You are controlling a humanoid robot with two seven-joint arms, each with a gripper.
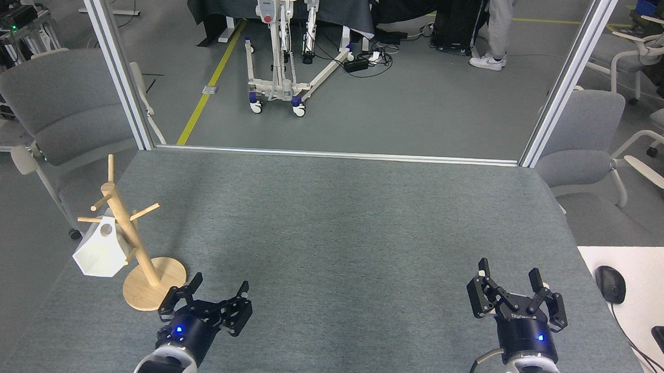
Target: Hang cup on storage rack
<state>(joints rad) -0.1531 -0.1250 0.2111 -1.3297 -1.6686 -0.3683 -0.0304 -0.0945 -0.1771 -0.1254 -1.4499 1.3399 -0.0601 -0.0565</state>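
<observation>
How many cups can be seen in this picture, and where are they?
1. The white cup hangs on a lower peg on the left side of the storage rack, near the table's left edge. No other cup is visible.

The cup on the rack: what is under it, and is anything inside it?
The cup hangs on the storage rack, mouth tilted downward. Under it is only the grey table edge; both grippers are away. Its inside faces away, so the contents cannot be seen.
</observation>
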